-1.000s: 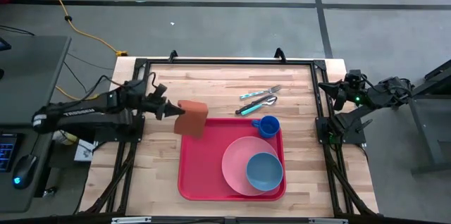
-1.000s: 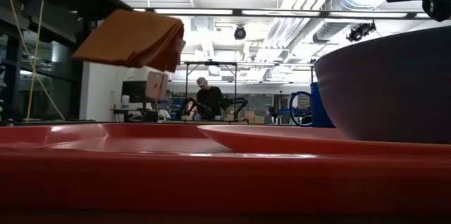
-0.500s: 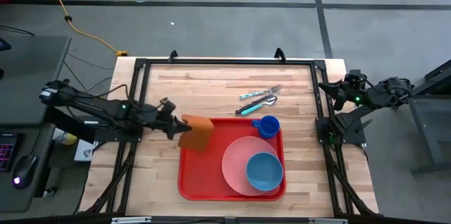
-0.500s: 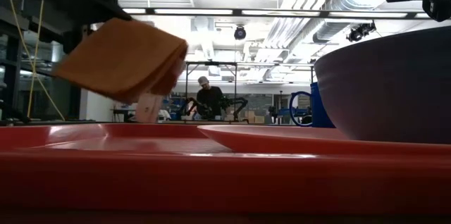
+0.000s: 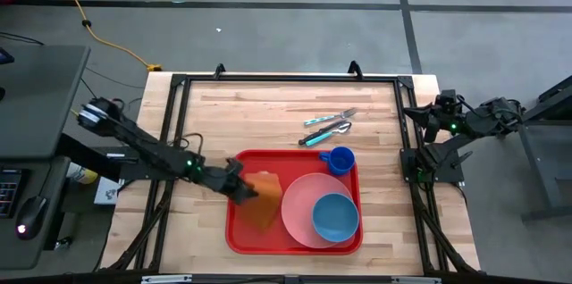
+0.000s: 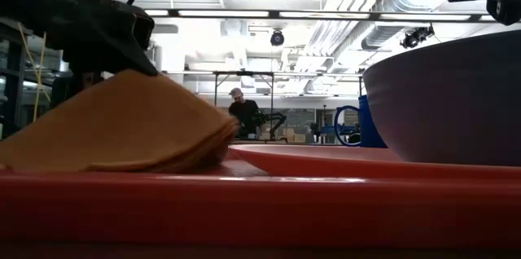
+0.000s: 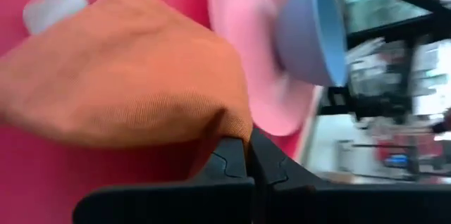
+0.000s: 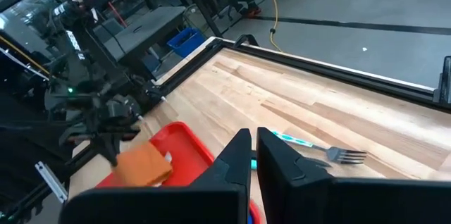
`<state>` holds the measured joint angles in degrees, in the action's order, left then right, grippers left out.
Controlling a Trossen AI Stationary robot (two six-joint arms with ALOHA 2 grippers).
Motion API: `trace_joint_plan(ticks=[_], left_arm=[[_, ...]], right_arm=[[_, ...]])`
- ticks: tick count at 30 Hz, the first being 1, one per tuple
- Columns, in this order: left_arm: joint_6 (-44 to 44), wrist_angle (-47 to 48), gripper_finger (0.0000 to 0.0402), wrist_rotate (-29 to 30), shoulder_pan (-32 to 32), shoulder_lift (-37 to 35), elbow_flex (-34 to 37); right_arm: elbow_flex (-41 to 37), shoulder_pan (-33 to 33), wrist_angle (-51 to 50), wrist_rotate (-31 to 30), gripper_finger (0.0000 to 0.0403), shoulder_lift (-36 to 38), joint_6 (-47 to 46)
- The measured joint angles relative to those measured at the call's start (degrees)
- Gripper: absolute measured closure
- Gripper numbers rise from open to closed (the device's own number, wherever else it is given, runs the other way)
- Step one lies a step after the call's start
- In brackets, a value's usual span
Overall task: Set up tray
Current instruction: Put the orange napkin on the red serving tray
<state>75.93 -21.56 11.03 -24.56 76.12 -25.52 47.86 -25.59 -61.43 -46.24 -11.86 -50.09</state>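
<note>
- Overhead, the left end effector [image 5: 239,189] reaches in over the red tray's [image 5: 246,235] left part, its fingers pinched on an orange napkin [image 5: 264,198] that spreads out ahead of it across the tray floor. Beyond the napkin sits a round pink plate [image 5: 299,208] carrying a blue bowl [image 5: 335,216], and a blue cup [image 5: 339,160] stands in the tray's far corner. The tray lies on the wooden counter [image 5: 268,110] toward its near edge; a fork and other cutlery [image 5: 327,125] lie on the bare wood just past the cup. The right end effector [image 5: 424,116] waits at the counter's right edge, well apart from the tray.
- Level with the counter, the napkin [image 6: 122,125] rests in a folded mound on the tray [image 6: 260,210], with the dark left end effector [image 6: 122,35] directly above its peak. The plate's rim [image 6: 326,158] lies beside the napkin, and the bowl [image 6: 448,100] looms on it. A person [image 6: 242,114] stands far back in the room.
- Left wrist: the fingers [image 7: 236,171] are closed together on a fold of the napkin [image 7: 127,90]; past it are the plate [image 7: 250,55] and the bowl [image 7: 313,30].
- Right wrist: the right end effector [image 8: 254,146] has its fingers nearly together with a narrow gap, holding nothing. Far ahead are the fork [image 8: 331,155], the tray [image 8: 187,143] and the napkin [image 8: 144,165].
</note>
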Motion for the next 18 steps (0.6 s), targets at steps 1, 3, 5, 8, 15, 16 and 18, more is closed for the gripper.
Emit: trace_joint_plan(ticks=[1,3,5,8,15,16,18], left_arm=[[1.6,-3.5,0.0387,0.2,-0.6,2.0,0.0],[4.3,-8.9,0.0387,1.5,-1.6,5.5,-0.1],[7.2,-10.1,0.0387,3.1,-2.3,7.8,-0.1],[9.8,-9.2,0.0387,3.5,-2.6,9.9,-0.1],[13.3,-0.1,0.0387,2.2,-3.2,10.0,0.0],[14.2,1.0,0.0387,1.7,-3.5,10.0,0.0],[16.2,3.8,0.0387,1.6,-4.3,10.0,0.0]], right_arm=[[0.0,0.0,0.0,0.3,0.0400,0.0,0.0],[0.0,0.0,0.0,0.9,0.0399,0.0,0.2],[0.0,0.0,0.0,1.5,0.0399,0.0,0.5],[0.0,0.0,0.0,2.1,0.0402,0.0,1.1],[0.0,0.0,0.0,3.6,0.0401,0.0,1.7],[0.0,0.0,0.0,3.9,0.0402,0.0,1.8],[0.0,0.0,0.0,4.6,0.0402,0.0,1.9]])
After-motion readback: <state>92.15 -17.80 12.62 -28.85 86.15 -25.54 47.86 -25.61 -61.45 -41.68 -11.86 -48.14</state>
